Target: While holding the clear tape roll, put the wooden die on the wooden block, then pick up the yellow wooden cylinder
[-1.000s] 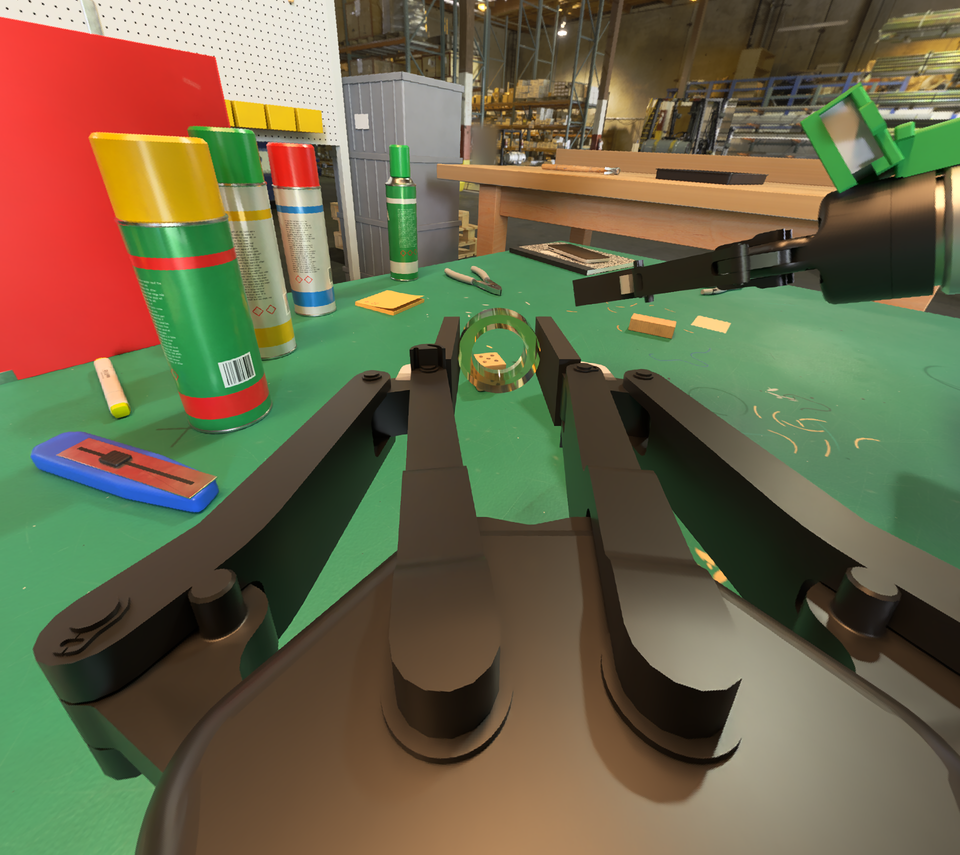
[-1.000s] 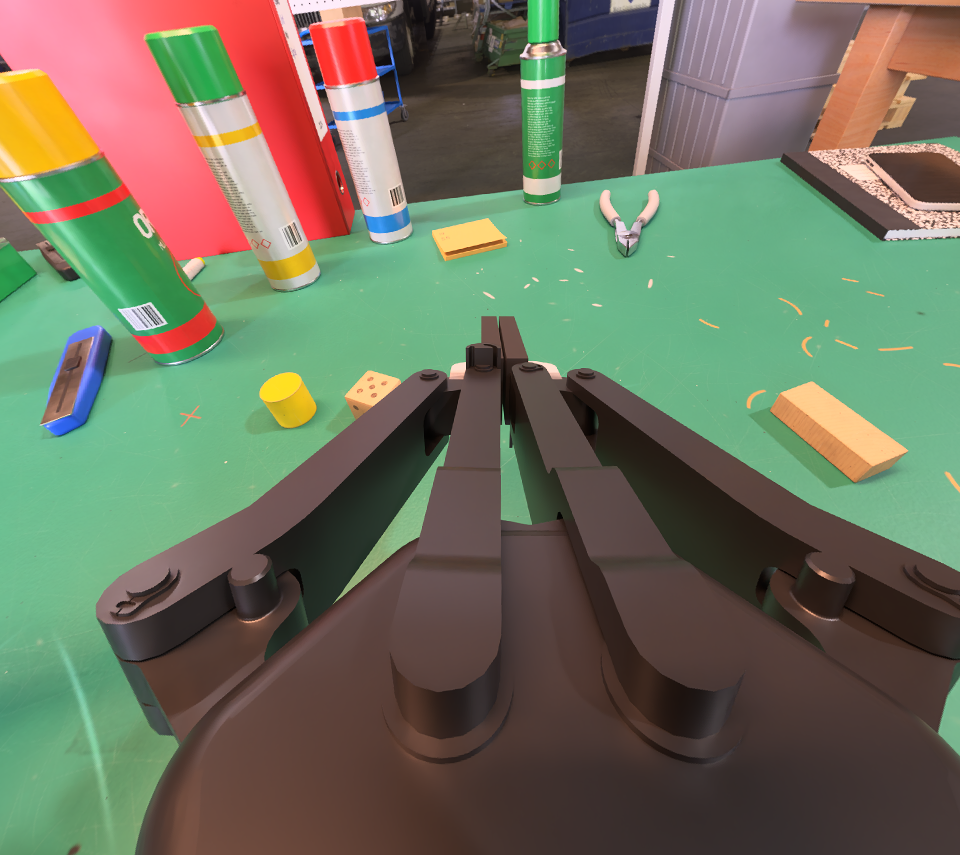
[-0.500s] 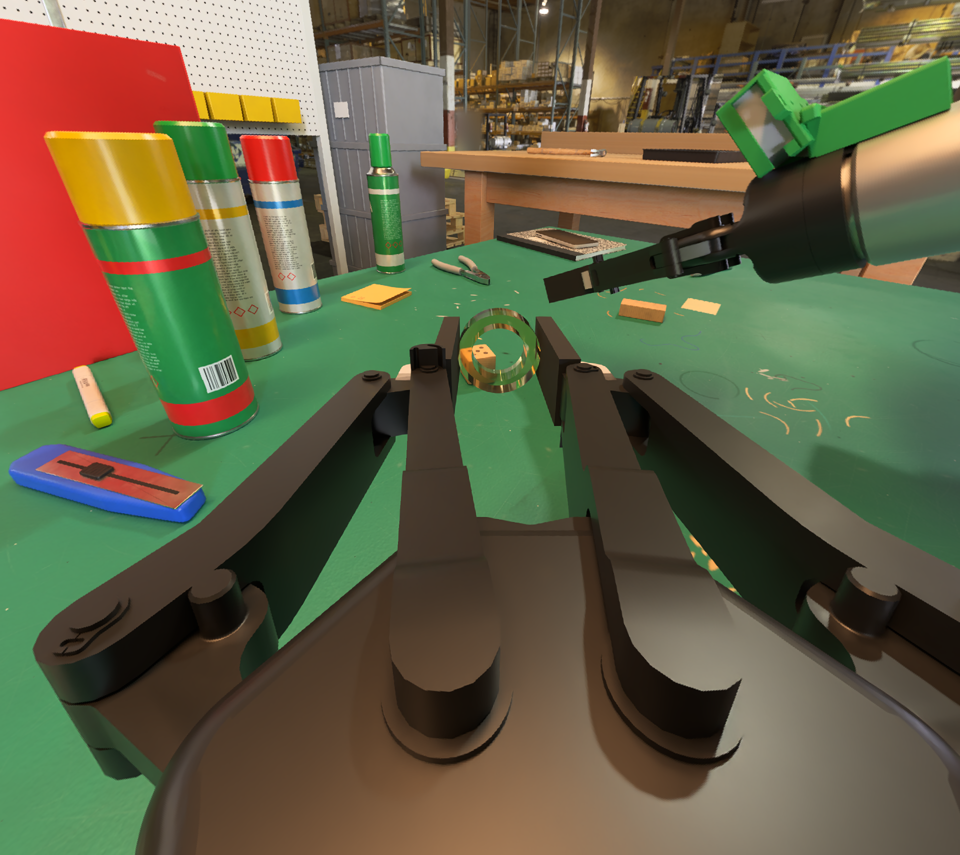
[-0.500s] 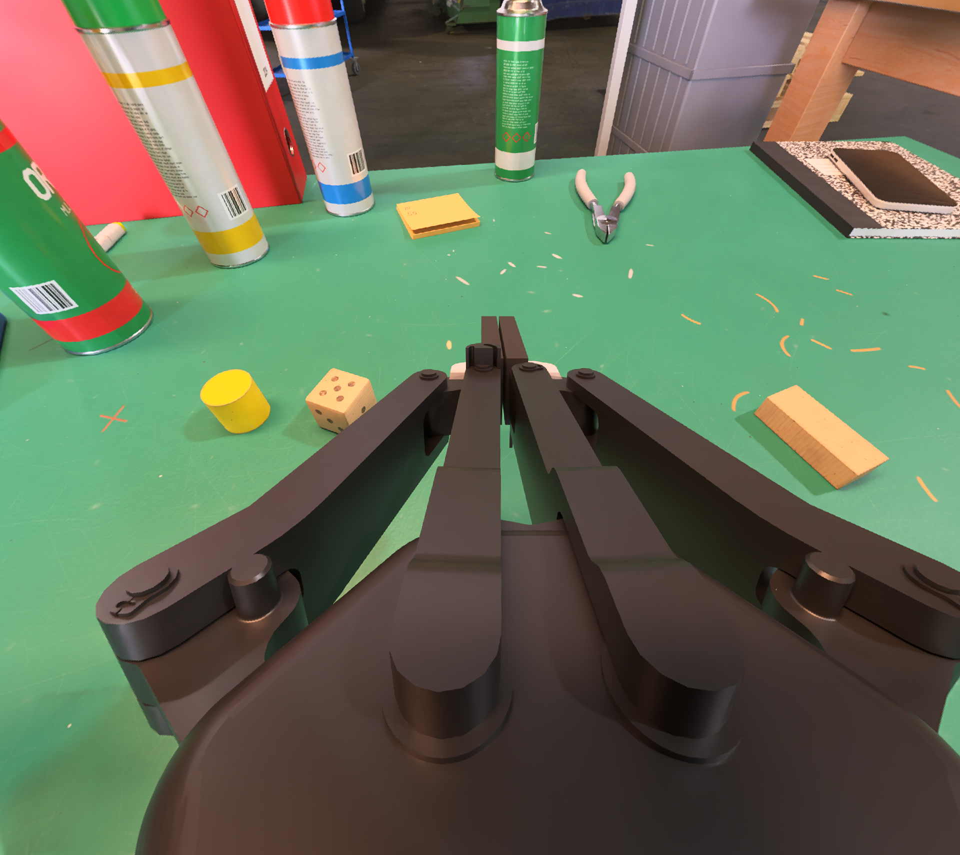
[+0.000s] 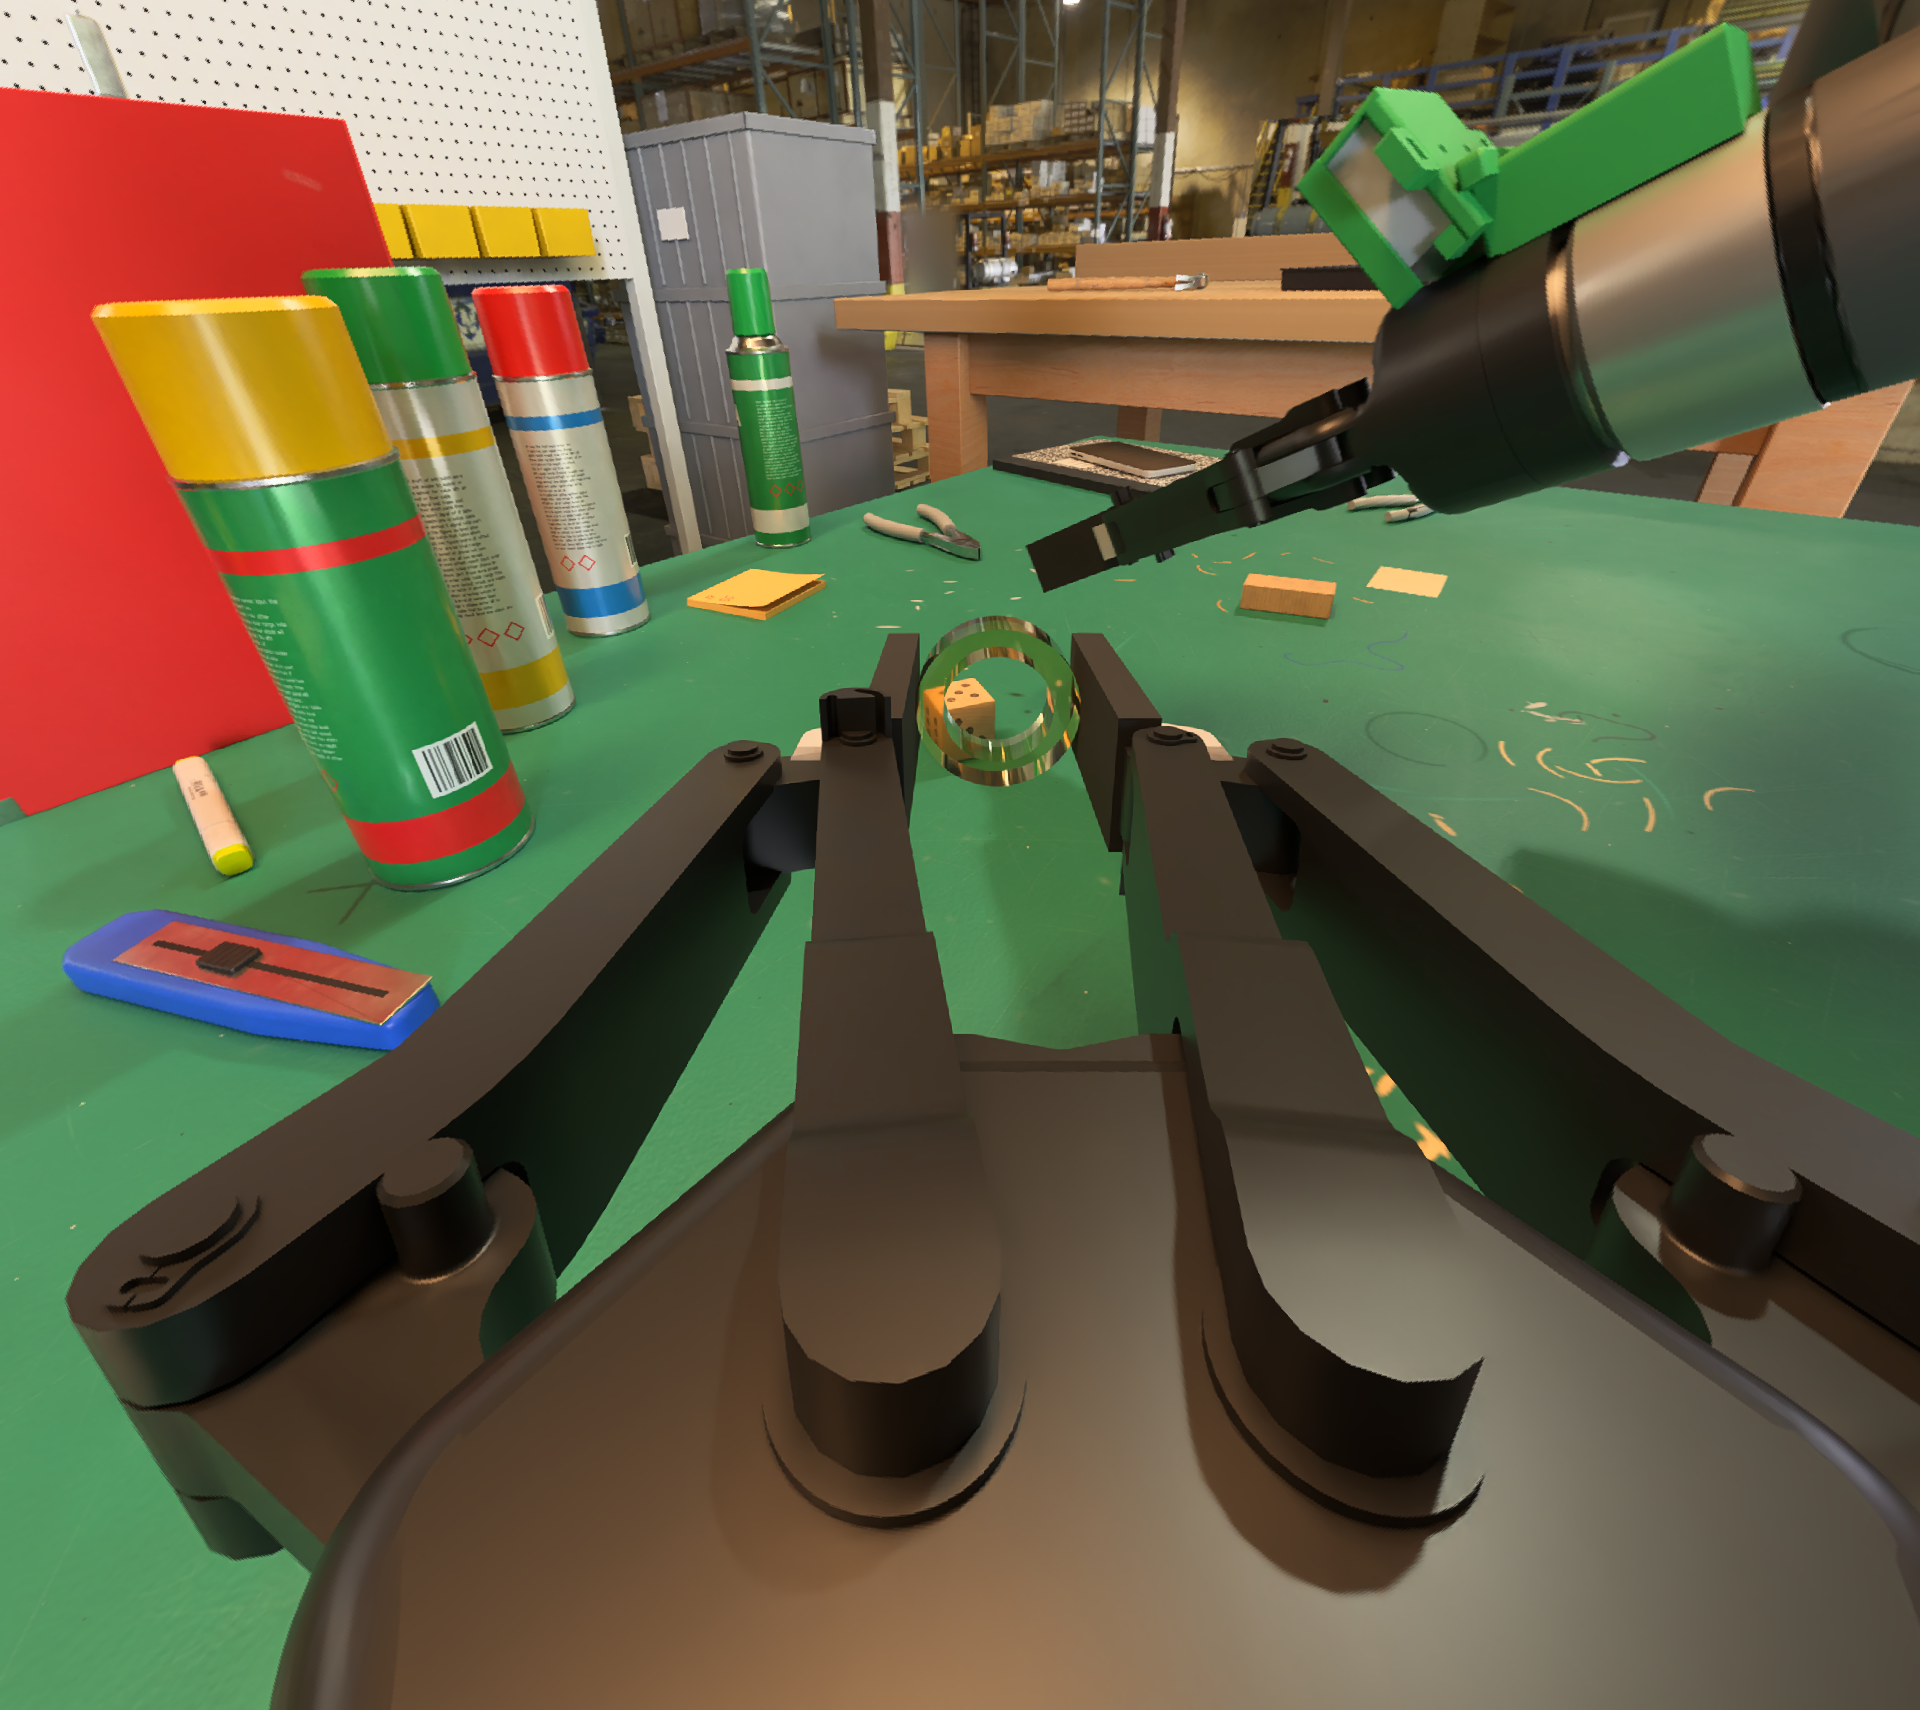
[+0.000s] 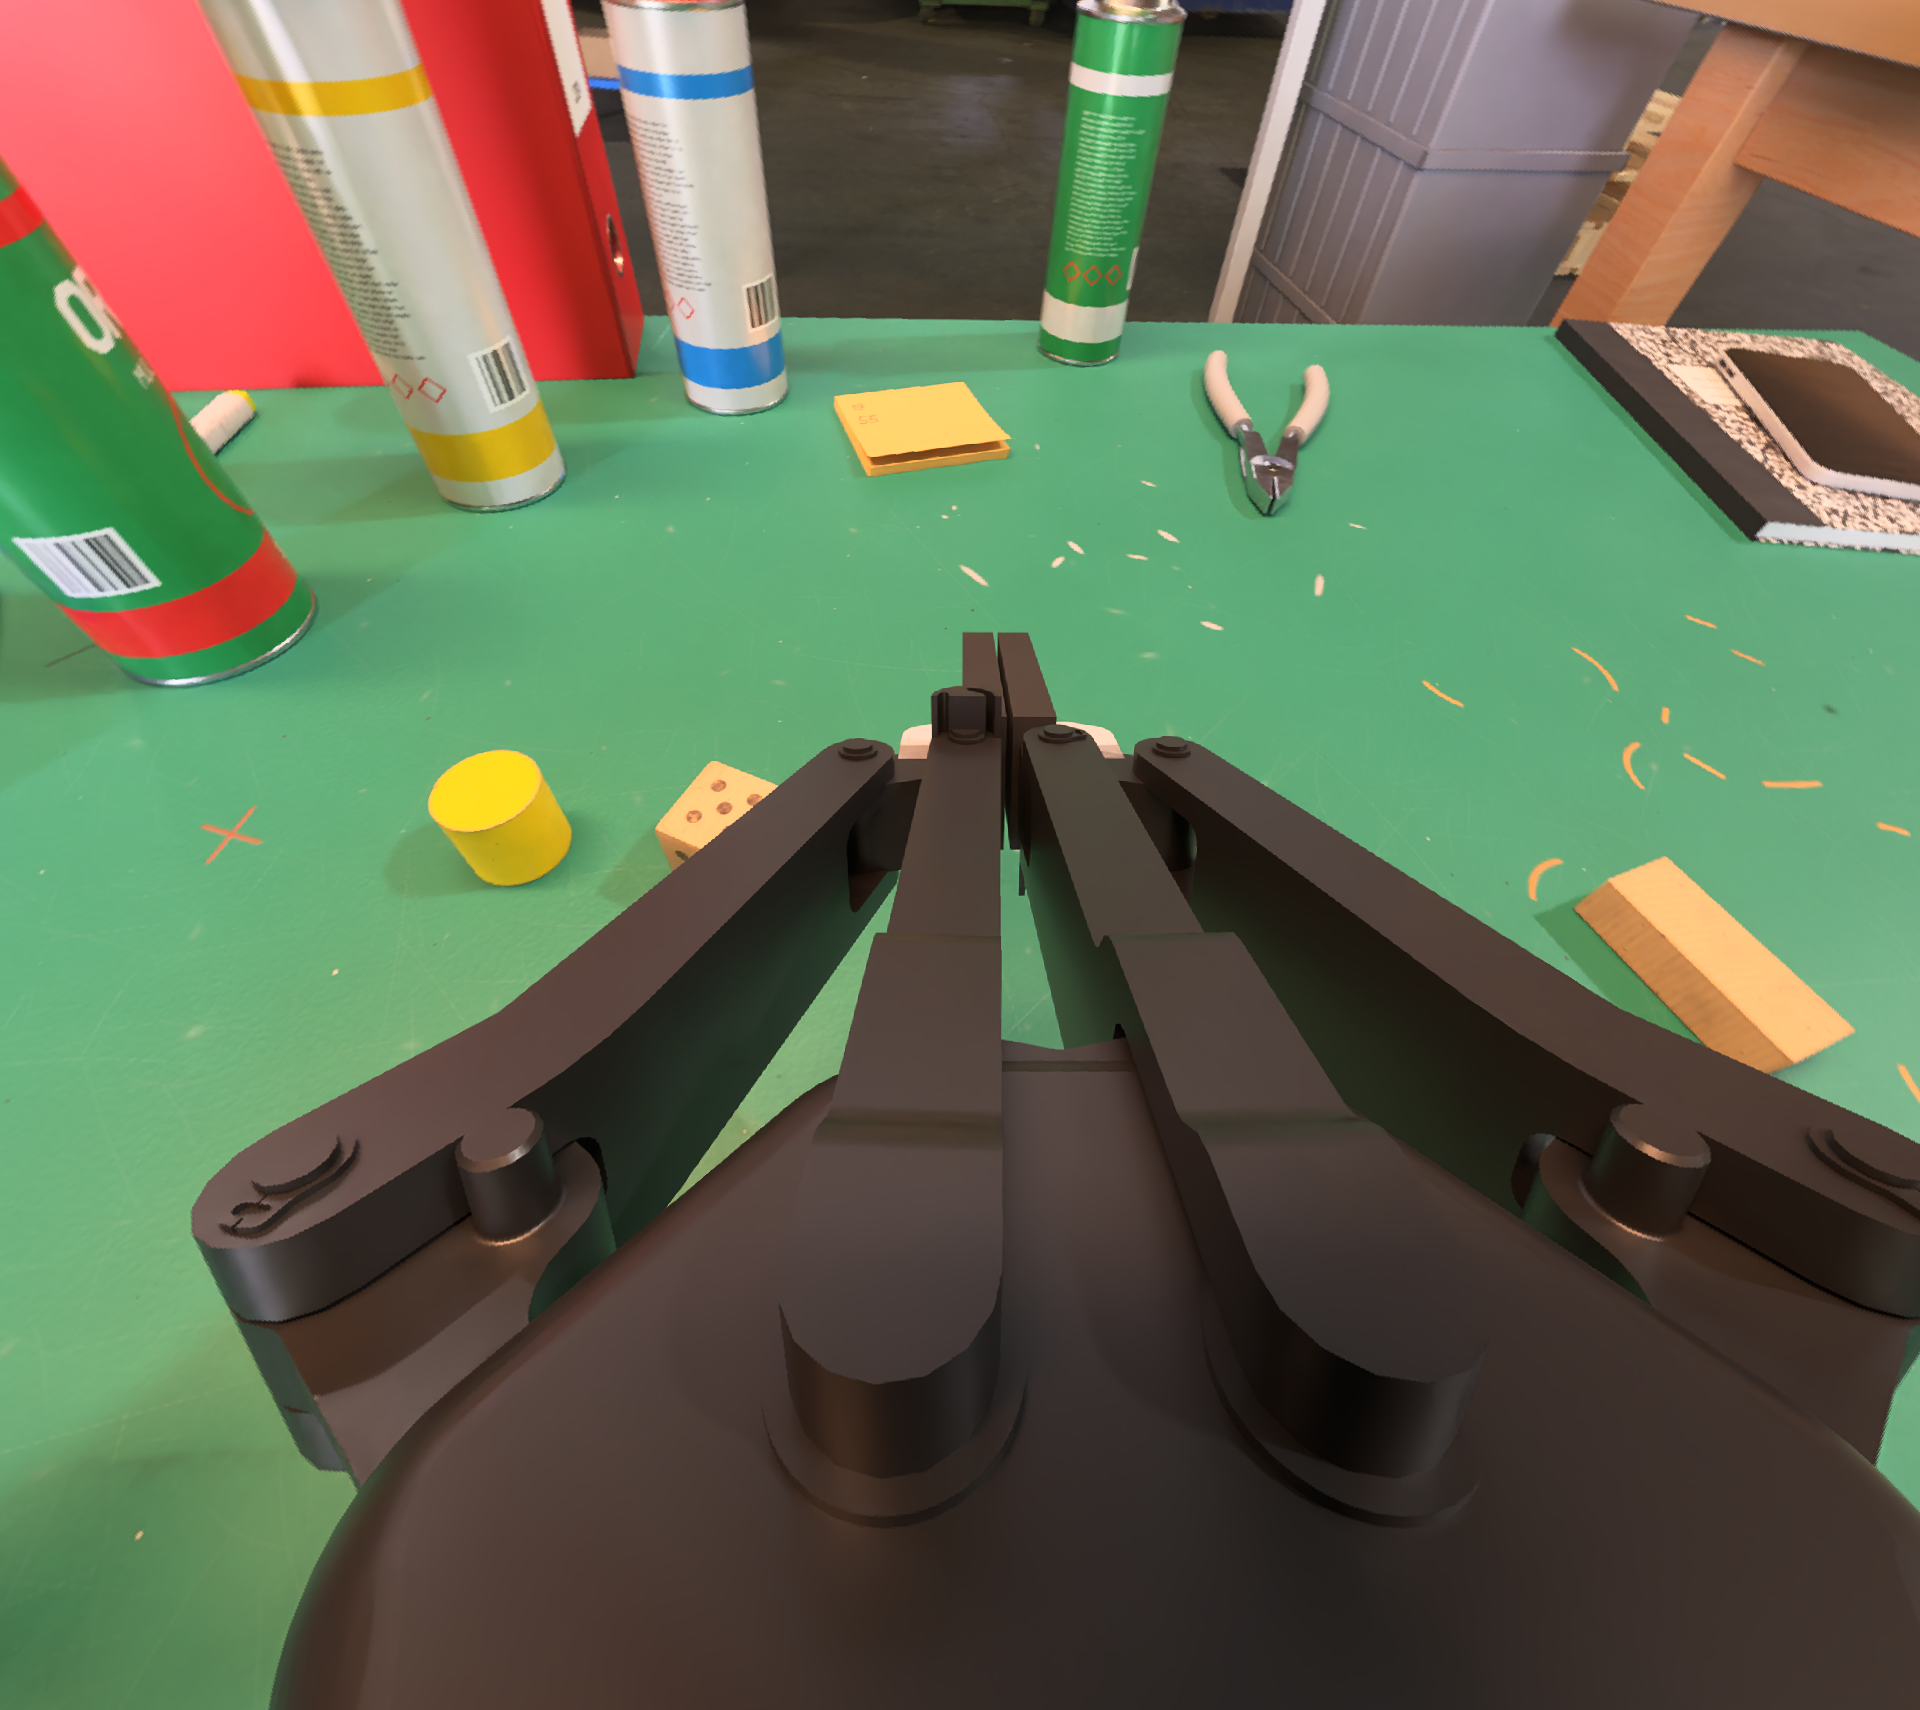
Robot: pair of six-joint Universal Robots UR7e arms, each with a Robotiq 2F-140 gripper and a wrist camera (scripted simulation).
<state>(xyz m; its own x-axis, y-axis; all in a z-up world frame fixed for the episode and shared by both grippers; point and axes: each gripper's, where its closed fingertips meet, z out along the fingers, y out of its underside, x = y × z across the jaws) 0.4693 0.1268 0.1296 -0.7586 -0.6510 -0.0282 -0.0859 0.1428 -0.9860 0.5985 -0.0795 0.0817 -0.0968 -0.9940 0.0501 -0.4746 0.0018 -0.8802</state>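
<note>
My left gripper is shut on the clear tape roll and holds it above the green table. Through the roll's hole I see the wooden die on the table beyond. My right gripper is shut and empty, above the table; it also shows in the left wrist view, coming in from the right. In the right wrist view the die lies just left of my right fingers, partly hidden by them. The yellow wooden cylinder lies left of the die. The wooden block lies to the right, and shows in the left wrist view.
Several spray cans and a red board stand at the left. A blue utility knife, a marker, a yellow note pad, pliers and a notebook with a phone lie on the table.
My right gripper has moved forward and lower, closer to the die and cylinder, staying shut. My left gripper keeps the tape roll, with its view shifted slightly.
</note>
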